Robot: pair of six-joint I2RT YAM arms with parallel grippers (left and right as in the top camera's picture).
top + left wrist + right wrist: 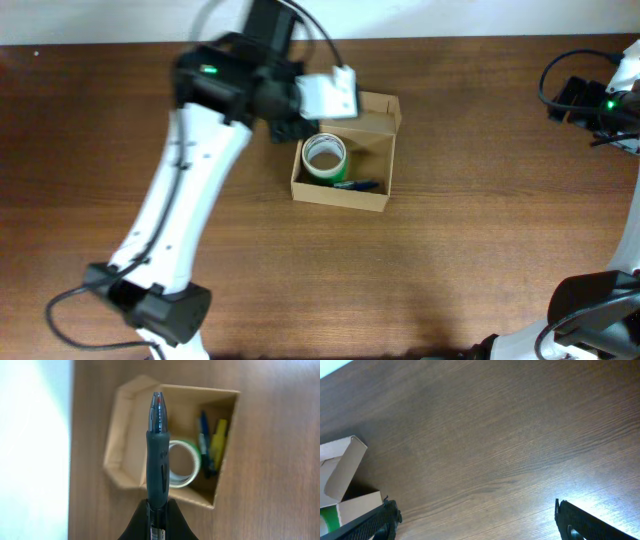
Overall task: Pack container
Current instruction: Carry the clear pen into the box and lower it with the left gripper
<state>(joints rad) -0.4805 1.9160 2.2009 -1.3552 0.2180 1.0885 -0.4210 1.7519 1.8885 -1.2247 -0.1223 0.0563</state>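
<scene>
Nearest my left wrist camera: one pen (pixel 158 455), with a dark rubber grip, a clear barrel and a red speck at its tip. The left gripper (pixel 158 516) is clamped on its lower end, fingers narrow against the barrel. The pen points away from the lens and hangs over the open box.

Container (pixel 337 194), one: a small rectangular box of plain tan cardboard, unmarked. Its hinged flap lid (pixel 378 108) is folded open along the far side. It sits on the brown wooden table (pixel 520 435), near the middle and slightly toward the far edge in the overhead view, directly beneath my left gripper.

Contents, counted:
- One tape roll (pixel 182 480) with a white face and a green rim, lying flat with its hole upward.
- One yellow marker (pixel 219 442), against a side wall.
- One blue pen (pixel 203 427), just beside the marker.
- A darker stretch below the blue pen, which I cannot separate into a third item.

The roll and the writing items lie side by side on the box floor.

Right gripper (pixel 477 525): fingers spread wide, one at each lower corner of the right wrist view, with bare table between them. It is well apart from the container, and only a corner of the box shows at the left edge of that view.
</scene>
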